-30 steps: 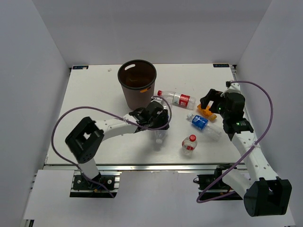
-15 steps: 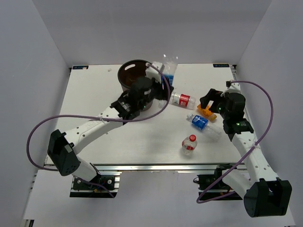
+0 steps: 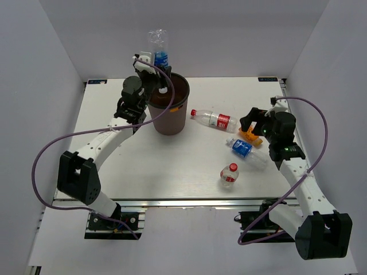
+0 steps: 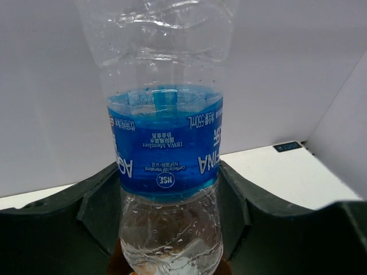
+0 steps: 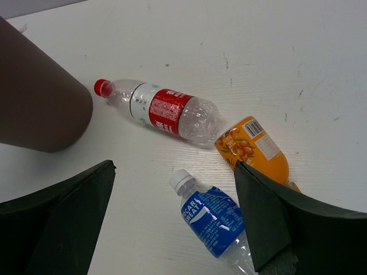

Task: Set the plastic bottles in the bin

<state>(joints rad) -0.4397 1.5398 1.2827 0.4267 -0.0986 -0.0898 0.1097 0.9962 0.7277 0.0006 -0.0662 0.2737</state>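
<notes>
A clear blue-label bottle hangs vertical over the dark brown bin.

Left wrist view: blue-label bottle cut off at 12 and 6 o'clock edges. Right wrist view: bin cropped at 9 o'clock.

The blue label of the clear bottle carries, upside down, "NSF" in a ring, "IBWA Member" and "550mL", the lying blue-labelled bottle reads "POCARI SWEAT", the orange bottle shows a barcode, and the red-labelled bottle bears white characters too small to read.
</notes>
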